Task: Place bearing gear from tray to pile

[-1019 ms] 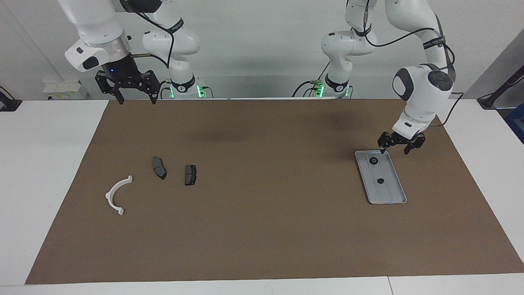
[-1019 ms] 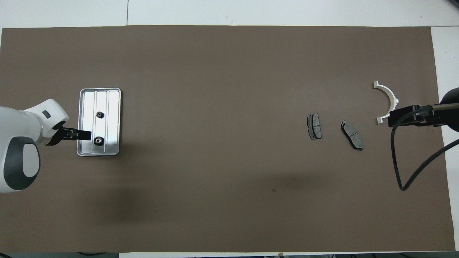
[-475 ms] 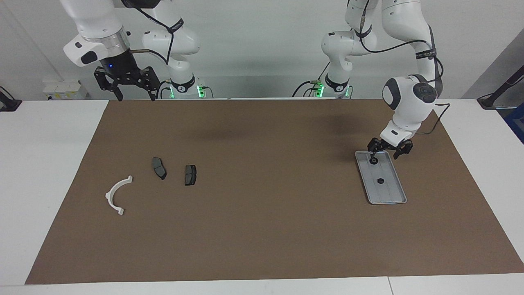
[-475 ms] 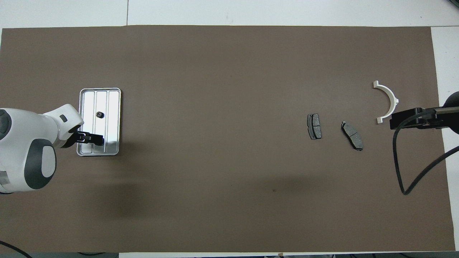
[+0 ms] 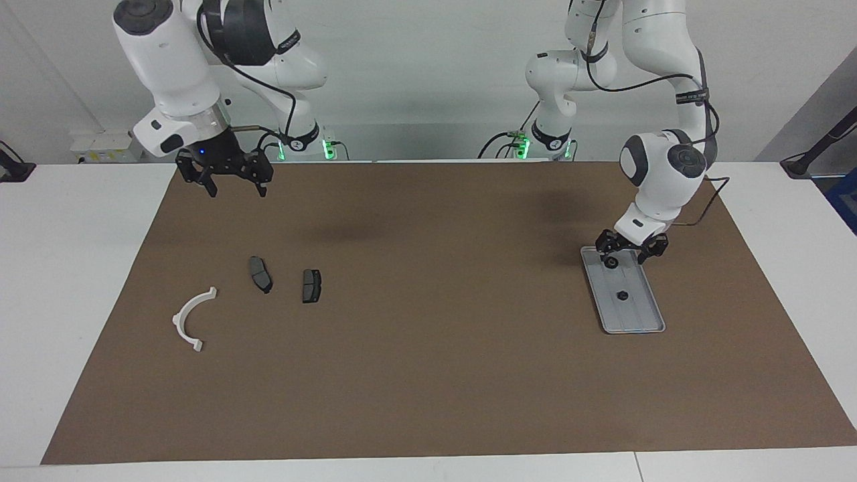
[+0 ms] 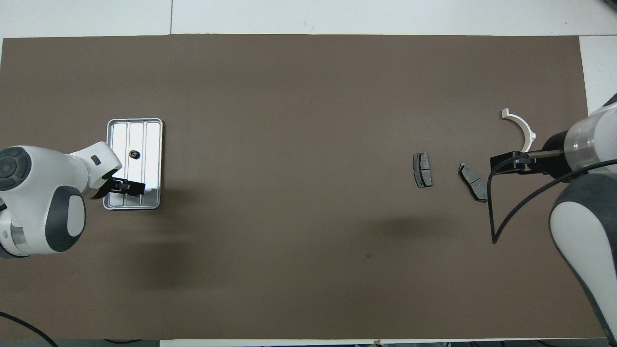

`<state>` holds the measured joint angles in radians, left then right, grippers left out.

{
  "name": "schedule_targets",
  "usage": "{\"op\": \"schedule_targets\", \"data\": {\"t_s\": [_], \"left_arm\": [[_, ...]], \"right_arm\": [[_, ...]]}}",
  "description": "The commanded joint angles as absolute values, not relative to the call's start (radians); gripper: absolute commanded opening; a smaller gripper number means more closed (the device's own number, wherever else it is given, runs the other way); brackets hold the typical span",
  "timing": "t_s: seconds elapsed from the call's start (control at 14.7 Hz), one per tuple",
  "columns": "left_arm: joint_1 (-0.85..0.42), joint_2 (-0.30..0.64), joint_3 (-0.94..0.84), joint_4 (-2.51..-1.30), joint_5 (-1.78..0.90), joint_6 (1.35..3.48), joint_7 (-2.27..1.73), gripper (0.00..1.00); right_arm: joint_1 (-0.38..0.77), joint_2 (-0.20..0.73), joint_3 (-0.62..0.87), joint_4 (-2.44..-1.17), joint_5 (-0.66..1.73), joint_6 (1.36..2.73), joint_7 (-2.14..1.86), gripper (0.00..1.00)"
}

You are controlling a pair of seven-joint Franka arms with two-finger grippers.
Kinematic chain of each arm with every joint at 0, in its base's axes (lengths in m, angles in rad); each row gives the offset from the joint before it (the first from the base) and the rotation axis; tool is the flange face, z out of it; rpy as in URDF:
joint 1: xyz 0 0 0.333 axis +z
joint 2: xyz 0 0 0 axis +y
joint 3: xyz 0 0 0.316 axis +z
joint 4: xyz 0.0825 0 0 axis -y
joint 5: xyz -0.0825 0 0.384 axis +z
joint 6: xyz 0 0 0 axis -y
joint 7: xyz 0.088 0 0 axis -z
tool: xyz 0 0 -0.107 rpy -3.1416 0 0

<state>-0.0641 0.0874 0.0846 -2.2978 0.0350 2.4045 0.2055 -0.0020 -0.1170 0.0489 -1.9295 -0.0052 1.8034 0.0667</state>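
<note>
The silver tray (image 5: 641, 314) lies at the left arm's end of the mat, also seen from overhead (image 6: 152, 140). It holds two small dark bearing gears: one (image 5: 610, 262) at its end nearer the robots, one (image 5: 621, 294) mid-tray (image 6: 133, 153). My left gripper (image 5: 627, 255) is open and low over the tray's nearer end, one finger right at the nearer gear; in the overhead view it (image 6: 129, 186) hides that gear. The pile is a white half-ring bracket (image 5: 191, 318) and two brake pads (image 5: 260, 274) (image 5: 311, 286). My right gripper (image 5: 231, 184) is open and empty in the air.
A brown mat (image 5: 428, 375) covers the white table. In the overhead view the right gripper (image 6: 505, 161) and its cable lie between the bracket (image 6: 524, 129) and the nearer brake pad (image 6: 473, 182); the other pad (image 6: 422, 169) is beside them.
My left gripper came in over the tray's nearer end and dropped to the gear there. My right arm came down some way, still in the air.
</note>
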Motion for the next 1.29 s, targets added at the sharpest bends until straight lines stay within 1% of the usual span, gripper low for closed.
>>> {"op": "schedule_targets", "data": {"t_s": [0.0,0.27,0.48,0.54,1.22], "left_arm": [[-0.074,0.089,0.091,-2.313,0.040,2.433,0.213,0.96],[-0.074,0.094,0.087,-2.315,0.032,2.430,0.212,0.96],[-0.094,0.094,0.087,-2.324,0.008,2.428,0.209,0.96],[-0.094,0.092,0.087,-2.329,0.003,2.428,0.209,0.96],[-0.094,0.092,0.087,-2.355,-0.002,2.447,0.207,0.94]], "right_arm": [[-0.002,-0.109,0.051,-2.054,0.014,1.945,0.100,1.00],[0.000,0.033,0.051,-2.069,0.014,2.106,0.109,1.00],[0.002,0.122,0.054,-2.068,0.014,2.230,0.135,1.00],[0.000,0.129,0.054,-2.066,0.014,2.246,0.149,1.00],[0.002,0.130,0.060,-2.060,0.012,2.246,0.155,1.00]]}}
